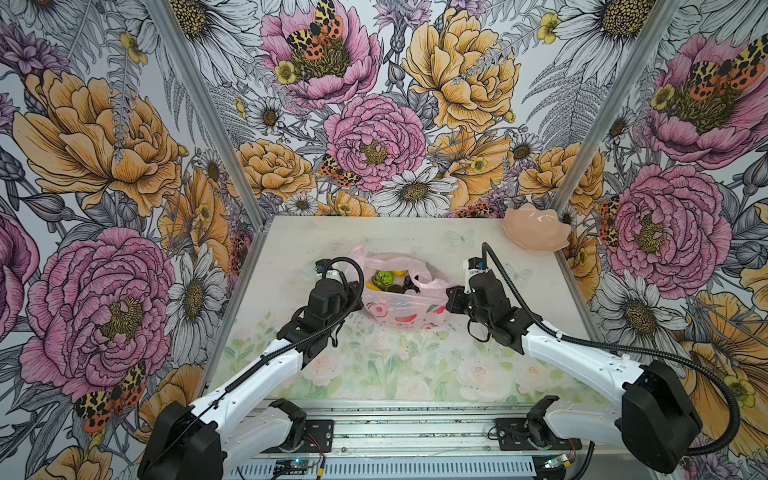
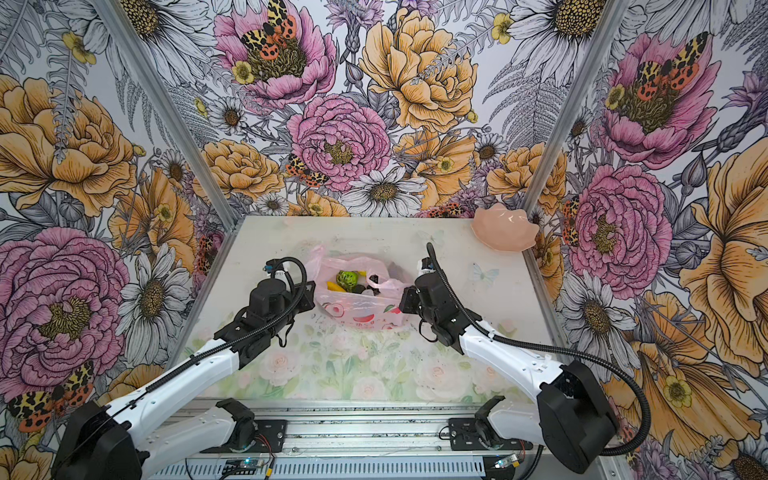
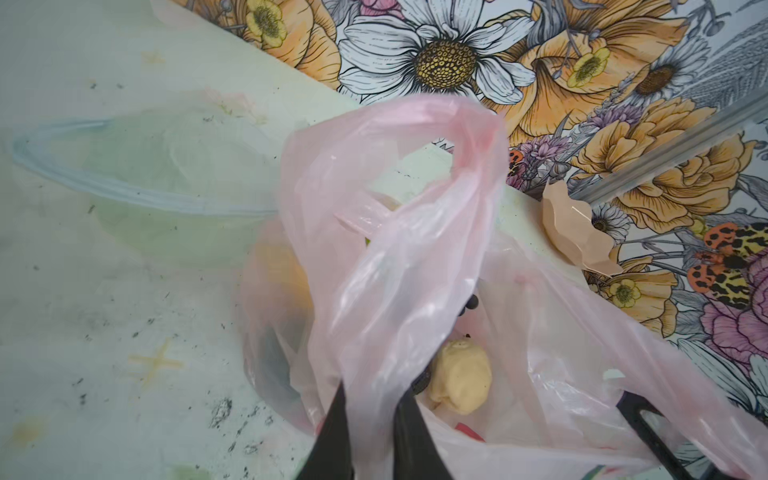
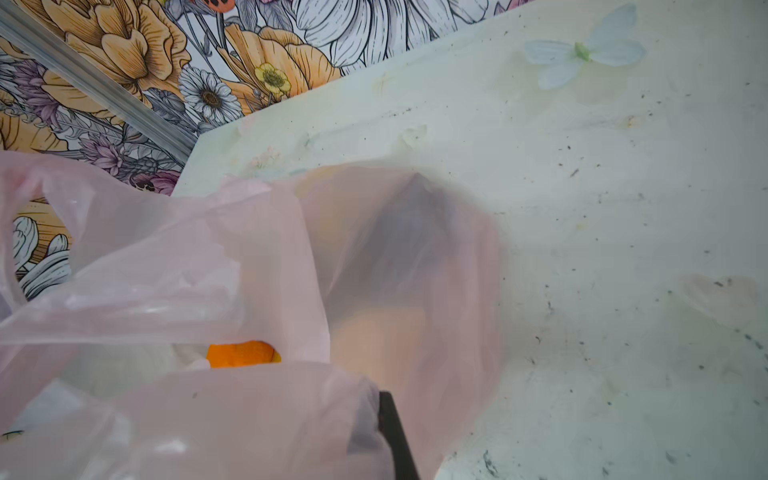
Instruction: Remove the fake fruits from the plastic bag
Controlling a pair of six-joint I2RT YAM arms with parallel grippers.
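The pink plastic bag [image 1: 399, 309] [image 2: 357, 309] lies mid-table with its mouth spread open. Fake fruits show inside it: a bumpy lime-green ball [image 1: 383, 279], a yellow banana [image 1: 372, 286], dark grapes [image 1: 409, 284], a cream-white lump [image 3: 459, 380] and a small orange [image 4: 241, 354]. My left gripper [image 1: 358, 293] [image 3: 374, 395] is at the bag's left edge. Its jaws stand a little apart, with the handle film running loosely between them. My right gripper [image 1: 451, 297] [image 4: 376, 399] is at the bag's right edge, shut on the film there.
A peach-pink scalloped bowl [image 1: 536, 228] [image 3: 577, 232] stands at the table's far right corner, against the flowered wall. Metal corner posts and flowered walls close the table on three sides. The flower-printed near half of the table [image 1: 395, 365] lies between both arms.
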